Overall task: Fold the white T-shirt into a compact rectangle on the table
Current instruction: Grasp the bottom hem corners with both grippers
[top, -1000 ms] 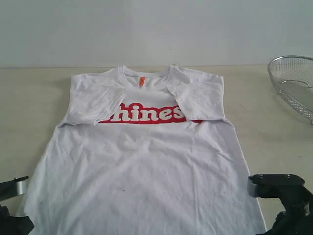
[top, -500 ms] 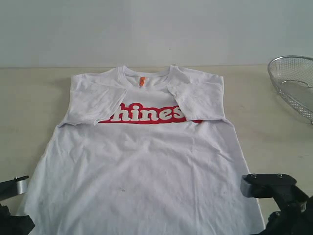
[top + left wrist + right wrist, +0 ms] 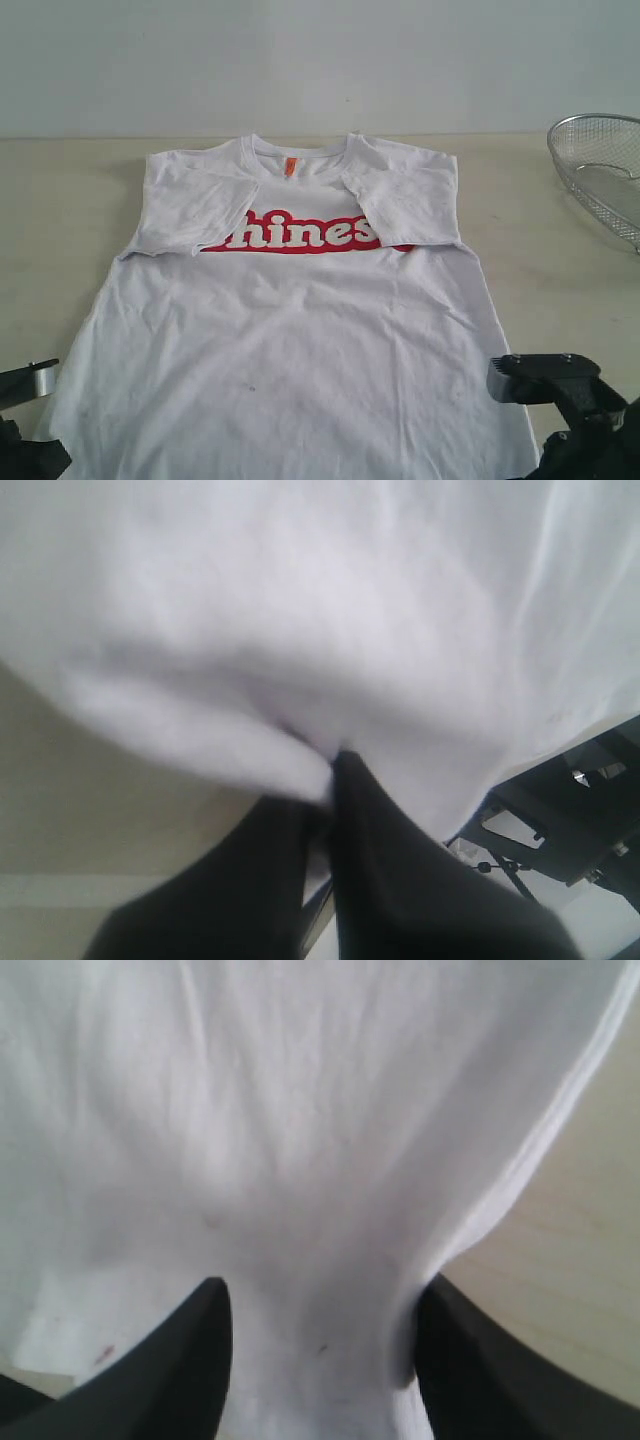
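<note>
- Finds the white T-shirt spread front up across the middle of the table, collar at the far side, hem at the near edge.
- Counts 1 step as done: sleeves folded inward over the chest, hiding both ends of the red lettering.
- Judges the body folds as not yet made: no compact rectangle, so most of the work left.
- Shows the left gripper pressed together, pinching the hem near 1 bottom corner.
- Shows the right gripper part open, straddling the hem near the other corner, with cloth between the jaws but apparently not clamped.
- Reads as set-up for lifting the hem toward the collar.
- Offers a pale beige matte tabletop, with a wire-mesh basket at the far right, well apart from the cloth.
- Backs onto a plain pale wall; gives no more of the room.
</note>
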Motion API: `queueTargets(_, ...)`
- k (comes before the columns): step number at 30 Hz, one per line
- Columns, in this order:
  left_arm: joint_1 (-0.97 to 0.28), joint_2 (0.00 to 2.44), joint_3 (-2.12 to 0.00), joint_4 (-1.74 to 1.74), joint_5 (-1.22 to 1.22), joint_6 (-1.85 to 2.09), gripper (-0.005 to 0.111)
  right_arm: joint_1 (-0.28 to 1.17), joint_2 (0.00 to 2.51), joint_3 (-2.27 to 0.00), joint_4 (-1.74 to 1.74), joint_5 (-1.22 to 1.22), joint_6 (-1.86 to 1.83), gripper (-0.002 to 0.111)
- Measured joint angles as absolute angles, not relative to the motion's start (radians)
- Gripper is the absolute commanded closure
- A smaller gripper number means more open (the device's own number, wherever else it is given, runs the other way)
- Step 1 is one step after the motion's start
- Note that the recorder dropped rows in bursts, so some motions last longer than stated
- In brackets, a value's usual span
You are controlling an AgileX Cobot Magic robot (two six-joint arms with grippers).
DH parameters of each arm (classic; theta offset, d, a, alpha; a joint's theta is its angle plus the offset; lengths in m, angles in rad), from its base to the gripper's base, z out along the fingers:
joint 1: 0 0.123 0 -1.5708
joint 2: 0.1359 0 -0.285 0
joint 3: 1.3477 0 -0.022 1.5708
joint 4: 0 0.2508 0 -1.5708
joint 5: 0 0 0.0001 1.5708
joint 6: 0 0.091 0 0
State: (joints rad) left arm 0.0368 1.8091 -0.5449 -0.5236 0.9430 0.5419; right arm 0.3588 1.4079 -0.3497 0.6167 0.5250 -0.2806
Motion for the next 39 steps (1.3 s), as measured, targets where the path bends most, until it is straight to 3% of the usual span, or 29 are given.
queueTargets(11,0.037,1.809,-0.545,-0.524,0.943,0.542,0.102,0.359,1.531,-0.377,0.769,0.548,-0.415,0.061)
queueTargets(20,0.037,1.809,-0.545,-0.524,0.943,0.542,0.102,0.359,1.565,-0.381,0.793,0.551,-0.446,0.108)
queueTargets(39,0.037,1.788,-0.597,-0.533,1.016,0.559,0.102,0.359,1.482,-0.356,0.750,0.502,-0.444,0.108)
